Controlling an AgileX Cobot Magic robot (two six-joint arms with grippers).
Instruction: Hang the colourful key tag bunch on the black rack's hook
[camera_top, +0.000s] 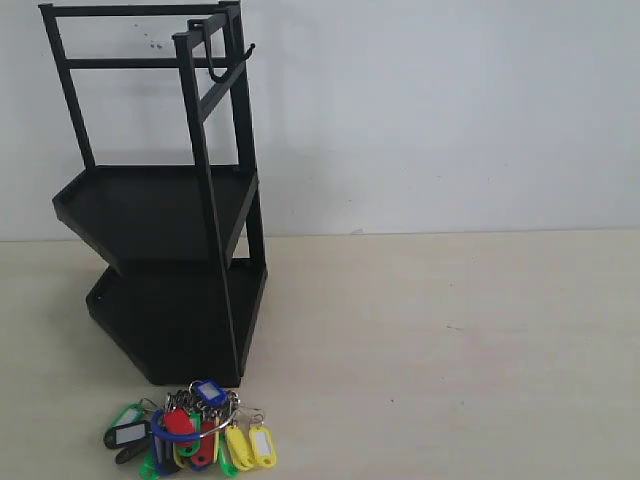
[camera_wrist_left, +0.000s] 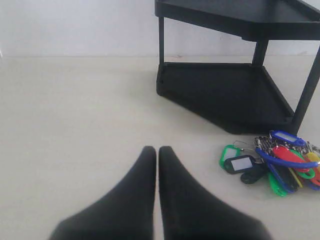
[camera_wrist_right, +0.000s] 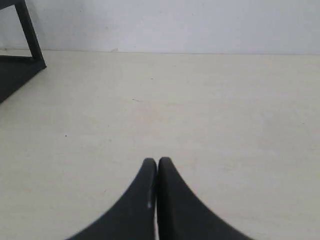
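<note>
Nothing of the job is done yet — the key tag bunch (camera_top: 195, 432) lies flat on the table (camera_top: 450, 350), just beside the foot of the black rack (camera_top: 160, 215), and the hook (camera_top: 213, 68) up at the rack's top bar hangs bare. Both claws are closed tight with nothing between them: the left claw (camera_wrist_left: 157, 151) hovers over bare table with the bunch near, off to one side; the right claw (camera_wrist_right: 157, 161) is well apart from it. All is left to do — open a claw, take the ring, lift it, slip it over the hook
</note>
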